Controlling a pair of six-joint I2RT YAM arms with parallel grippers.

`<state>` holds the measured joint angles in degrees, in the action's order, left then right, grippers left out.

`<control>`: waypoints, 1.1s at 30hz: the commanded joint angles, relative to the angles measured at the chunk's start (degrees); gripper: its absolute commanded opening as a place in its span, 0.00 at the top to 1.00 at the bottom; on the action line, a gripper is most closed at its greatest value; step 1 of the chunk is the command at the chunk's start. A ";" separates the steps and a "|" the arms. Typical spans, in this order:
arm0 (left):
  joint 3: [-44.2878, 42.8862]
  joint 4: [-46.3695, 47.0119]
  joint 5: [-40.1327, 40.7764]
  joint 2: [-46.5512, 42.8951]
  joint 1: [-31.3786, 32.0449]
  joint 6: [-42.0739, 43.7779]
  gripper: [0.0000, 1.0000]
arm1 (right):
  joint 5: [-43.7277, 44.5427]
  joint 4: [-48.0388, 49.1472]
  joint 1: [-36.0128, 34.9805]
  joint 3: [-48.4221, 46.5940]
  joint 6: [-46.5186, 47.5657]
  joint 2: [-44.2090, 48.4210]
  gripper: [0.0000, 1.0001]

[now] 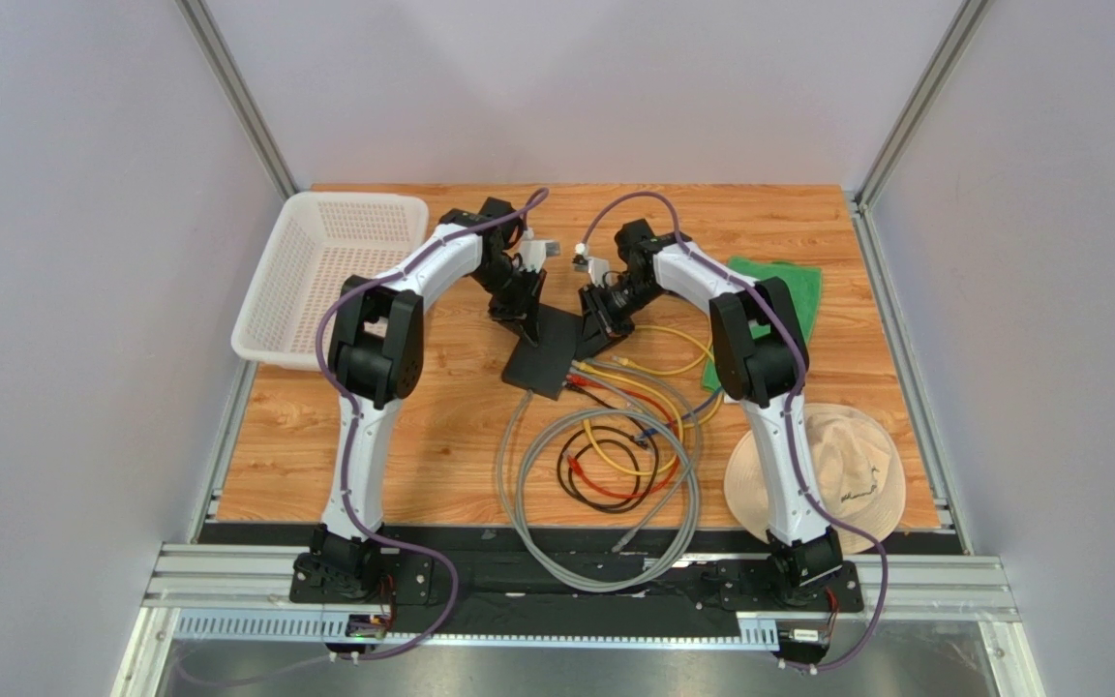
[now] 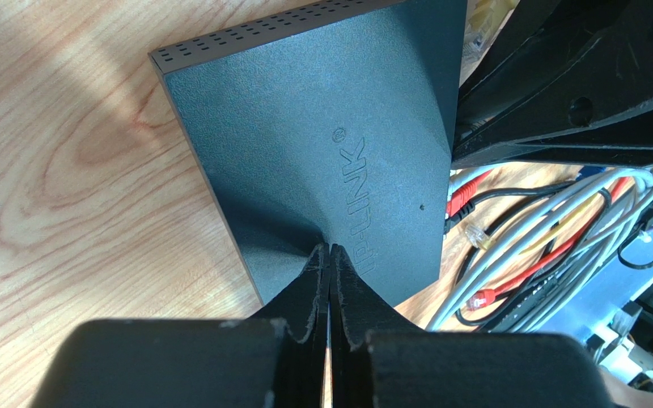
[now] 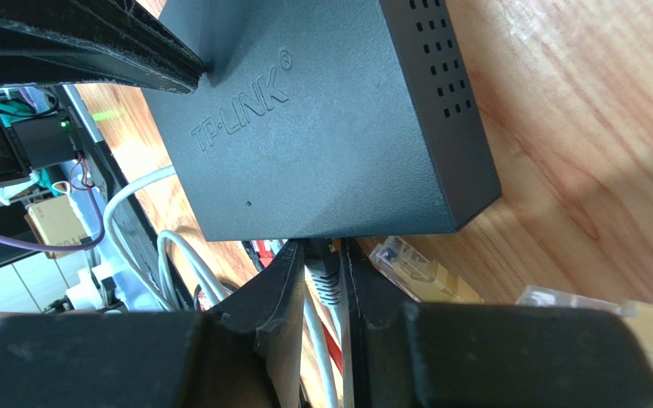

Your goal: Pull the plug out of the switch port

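The switch is a flat matte-black box at the table's middle, marked TP-LINK on top. My left gripper is shut and empty, its closed tips pressed down on the switch's top. It also shows in the right wrist view. My right gripper is shut on the grey plug, tips right at the switch's port edge. The plug's front end sits at the port, under the edge. Its grey cable runs back between the fingers.
Loops of grey, yellow, red and black cable lie in front of the switch. A loose yellow-booted plug lies beside my right fingers. A white basket stands at the left, with a green cloth and a beige hat at the right.
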<state>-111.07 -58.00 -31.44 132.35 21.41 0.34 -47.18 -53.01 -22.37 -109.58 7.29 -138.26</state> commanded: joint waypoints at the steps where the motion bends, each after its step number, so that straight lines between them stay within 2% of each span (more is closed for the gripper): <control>1: -0.47 -0.80 4.02 1.50 0.04 2.30 1.00 | 14.03 0.28 -1.18 2.79 2.82 -2.20 1.00; 10: -0.11 -0.89 5.16 1.68 0.04 2.30 1.00 | 19.40 -2.53 -1.18 -0.02 2.73 -3.95 1.00; 24: -0.20 -0.45 5.95 1.15 -1.28 3.53 1.00 | 12.20 -12.81 -0.92 -3.89 12.48 -5.62 1.00; 33: -1.61 -1.33 4.99 3.43 1.08 3.79 1.00 | 8.68 -16.50 -1.01 -5.20 16.09 -6.59 1.00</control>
<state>-111.55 -58.94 -30.85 132.53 21.02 1.10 -45.23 -62.52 -23.29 -115.77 18.09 -140.51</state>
